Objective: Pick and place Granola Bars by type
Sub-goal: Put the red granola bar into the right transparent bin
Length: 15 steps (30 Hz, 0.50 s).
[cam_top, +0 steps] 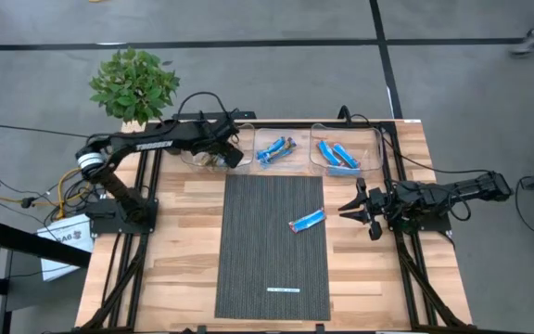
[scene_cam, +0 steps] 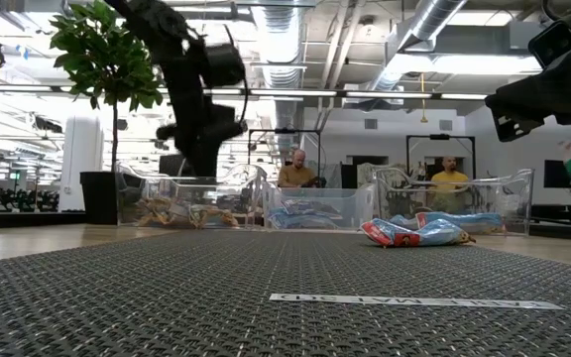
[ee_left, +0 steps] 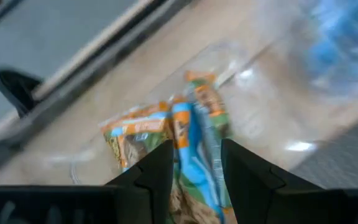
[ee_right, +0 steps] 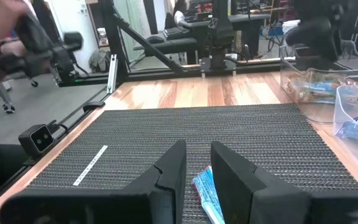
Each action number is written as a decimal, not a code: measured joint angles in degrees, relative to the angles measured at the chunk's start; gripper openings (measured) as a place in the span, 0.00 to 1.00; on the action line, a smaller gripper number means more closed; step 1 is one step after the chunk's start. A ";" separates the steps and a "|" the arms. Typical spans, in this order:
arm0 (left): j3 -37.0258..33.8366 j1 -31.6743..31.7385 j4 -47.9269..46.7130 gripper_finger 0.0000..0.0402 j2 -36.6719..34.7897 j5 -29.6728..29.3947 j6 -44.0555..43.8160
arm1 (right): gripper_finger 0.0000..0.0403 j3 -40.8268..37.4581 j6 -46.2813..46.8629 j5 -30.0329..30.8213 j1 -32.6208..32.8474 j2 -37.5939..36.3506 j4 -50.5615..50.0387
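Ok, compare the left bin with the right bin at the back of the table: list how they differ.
The left bin holds tan and orange-wrapped bars; the right bin holds bright blue bars.
The left gripper hangs over the left bin; no gripper is above the right bin, since the right gripper waits beside the mat.
Both are clear plastic bins along the table's far edge.
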 joint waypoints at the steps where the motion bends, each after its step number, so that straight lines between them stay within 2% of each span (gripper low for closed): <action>1: 0.00 -0.79 0.04 0.32 -1.43 -0.04 0.95 | 0.17 -0.02 0.00 -0.01 -0.01 0.00 0.00; 11: 0.02 -13.56 -0.03 0.32 -15.60 0.11 12.42 | 0.17 0.01 0.00 -0.01 -0.01 0.00 0.00; 15: 0.07 -20.05 -0.02 0.32 -18.26 3.87 16.73 | 0.17 -0.02 0.00 0.01 0.00 0.00 0.00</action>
